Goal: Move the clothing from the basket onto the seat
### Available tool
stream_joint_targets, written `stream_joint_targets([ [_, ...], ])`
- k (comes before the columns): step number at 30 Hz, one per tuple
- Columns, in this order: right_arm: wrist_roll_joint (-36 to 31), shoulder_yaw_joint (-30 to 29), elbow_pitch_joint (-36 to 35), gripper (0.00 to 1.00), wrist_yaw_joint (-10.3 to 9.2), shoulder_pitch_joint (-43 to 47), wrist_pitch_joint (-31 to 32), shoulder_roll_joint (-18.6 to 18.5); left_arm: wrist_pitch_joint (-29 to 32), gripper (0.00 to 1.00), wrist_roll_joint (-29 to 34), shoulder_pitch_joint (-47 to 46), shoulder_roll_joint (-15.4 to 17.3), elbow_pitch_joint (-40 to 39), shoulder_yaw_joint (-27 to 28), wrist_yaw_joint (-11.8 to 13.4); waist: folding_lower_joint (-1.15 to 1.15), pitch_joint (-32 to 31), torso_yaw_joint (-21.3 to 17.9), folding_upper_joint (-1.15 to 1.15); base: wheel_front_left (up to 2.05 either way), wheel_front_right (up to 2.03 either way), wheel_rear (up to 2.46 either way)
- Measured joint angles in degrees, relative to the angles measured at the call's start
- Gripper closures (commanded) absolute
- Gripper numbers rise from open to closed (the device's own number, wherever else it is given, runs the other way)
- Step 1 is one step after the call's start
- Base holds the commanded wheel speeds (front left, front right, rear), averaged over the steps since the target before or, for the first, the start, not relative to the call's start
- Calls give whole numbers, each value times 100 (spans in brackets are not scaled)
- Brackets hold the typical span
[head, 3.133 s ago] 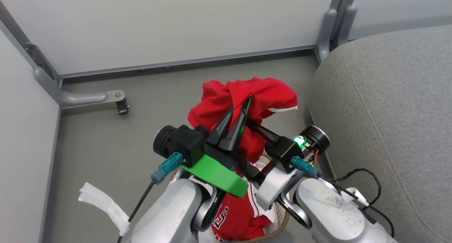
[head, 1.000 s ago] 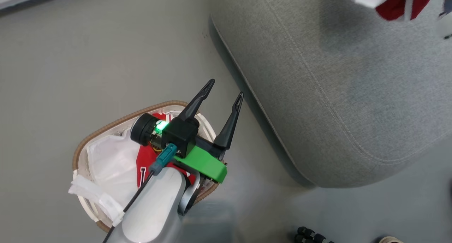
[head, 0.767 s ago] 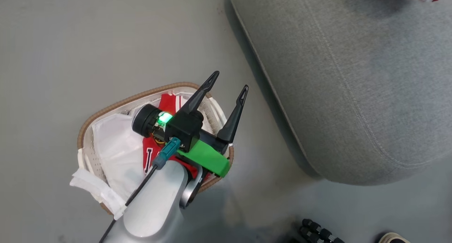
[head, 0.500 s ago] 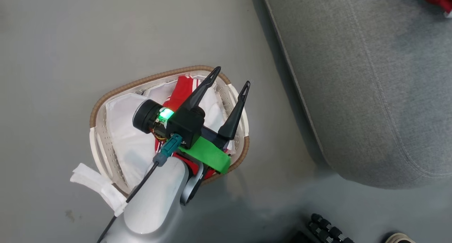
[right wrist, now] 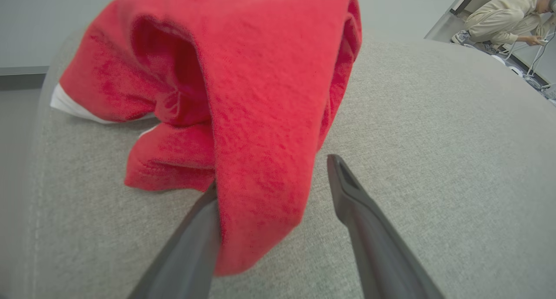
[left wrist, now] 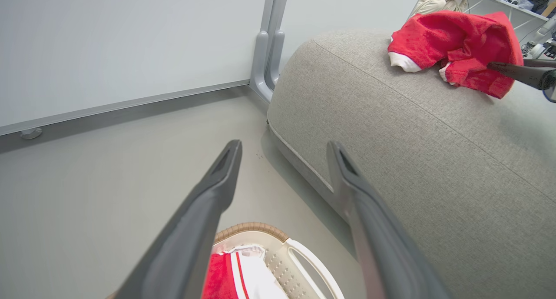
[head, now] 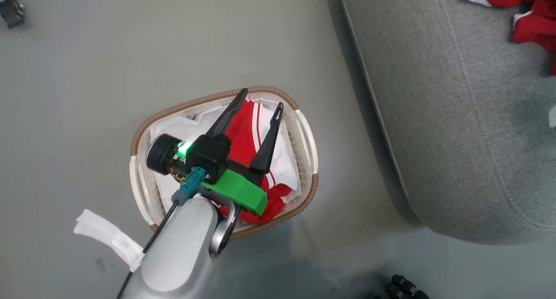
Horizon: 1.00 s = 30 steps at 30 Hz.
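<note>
Basket (head: 304, 136) sits on the grey floor (head: 65, 94), left of the seat (head: 456, 116) and apart from it, holding a white liner (head: 178, 129) and a red white-striped garment (head: 248, 123). Left gripper (head: 260, 99) hovers over the basket, fingers spread wide with nothing between them, tips above the striped garment. Further right, a second red garment (right wrist: 260, 94) lies crumpled on top of the seat; right gripper (right wrist: 273, 172) is at it with fingers parted wide, one fold draped over one finger, the other finger bare, no clamp on the cloth.
</note>
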Motion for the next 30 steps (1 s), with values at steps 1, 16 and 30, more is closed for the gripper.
stream_joint_targets([
  [1,-18,-165,-58,0,0,176,0,45,0,0,5,43,-2,21,49,0,0,-71,-7,0,0,0,0],
  [16,-236,-404,-1303,0,-1,1915,0,854,0,0,174,891,-4,-275,761,70,-1,-1140,5,0,0,0,0],
  [30,161,1172,-2672,0,-1,2115,0,1147,0,0,177,1324,-1,-438,1718,469,-1,-1638,659,0,0,0,0],
])
